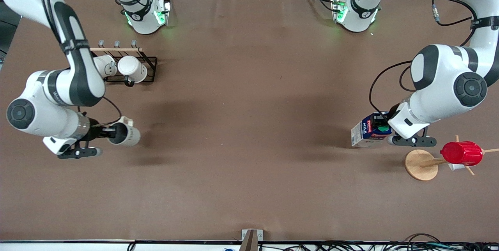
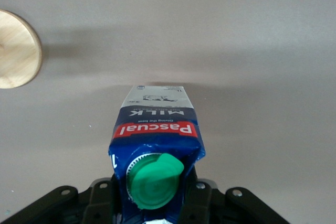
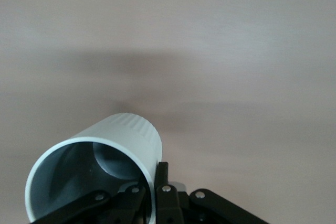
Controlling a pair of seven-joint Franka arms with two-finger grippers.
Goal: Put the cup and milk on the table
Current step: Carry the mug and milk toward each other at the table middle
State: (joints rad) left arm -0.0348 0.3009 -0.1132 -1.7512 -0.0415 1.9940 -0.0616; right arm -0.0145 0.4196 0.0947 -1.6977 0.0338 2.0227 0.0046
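Cup [image 1: 125,134] seemingly empty, milk [image 1: 368,130] capped, both gripped

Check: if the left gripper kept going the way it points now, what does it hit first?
Most likely the table. The left gripper, shut on the milk, points down at bare brown surface, so the carton's base would touch first. The wooden stand's round base sits off to the side.

Showing one cream cup [image 1: 125,134] in right gripper [image 1: 102,131]; one milk carton [image 1: 368,131] in left gripper [image 1: 384,129]. Two white mugs [image 1: 132,68] sitting on one black rack [image 1: 150,72]. One red cup [image 1: 461,152] hanging on one wooden stand [image 1: 420,164] beside left gripper.
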